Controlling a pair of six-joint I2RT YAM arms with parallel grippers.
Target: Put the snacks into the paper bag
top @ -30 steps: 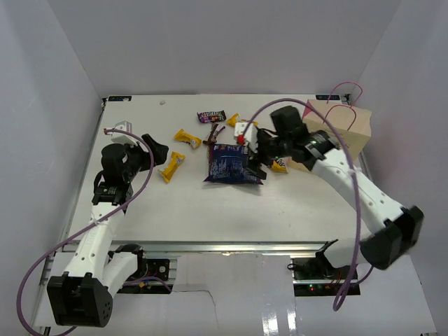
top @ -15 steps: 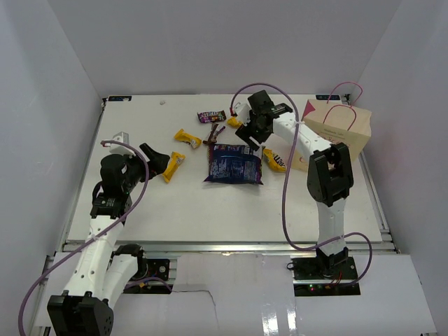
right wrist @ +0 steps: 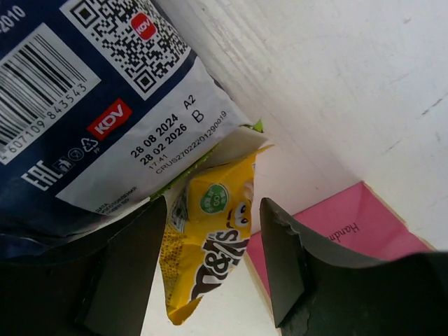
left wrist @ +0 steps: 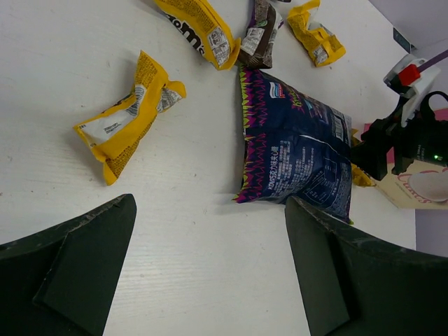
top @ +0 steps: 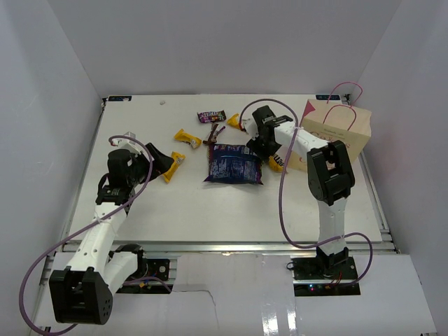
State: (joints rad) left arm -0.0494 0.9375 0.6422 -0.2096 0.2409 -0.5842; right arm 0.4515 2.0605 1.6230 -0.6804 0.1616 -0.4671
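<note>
Right end effector [right wrist: 213,213] astride yellow packet [right wrist: 208,262]

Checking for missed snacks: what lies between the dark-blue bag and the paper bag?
A yellow M&M's packet, one end under the dark-blue bag, beside the paper bag; seen in the right wrist view.

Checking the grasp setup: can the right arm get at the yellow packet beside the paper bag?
Probably yes: the right claw stands open around the yellow packet; only a corner of the blue bag seems to overlap its top end.
</note>
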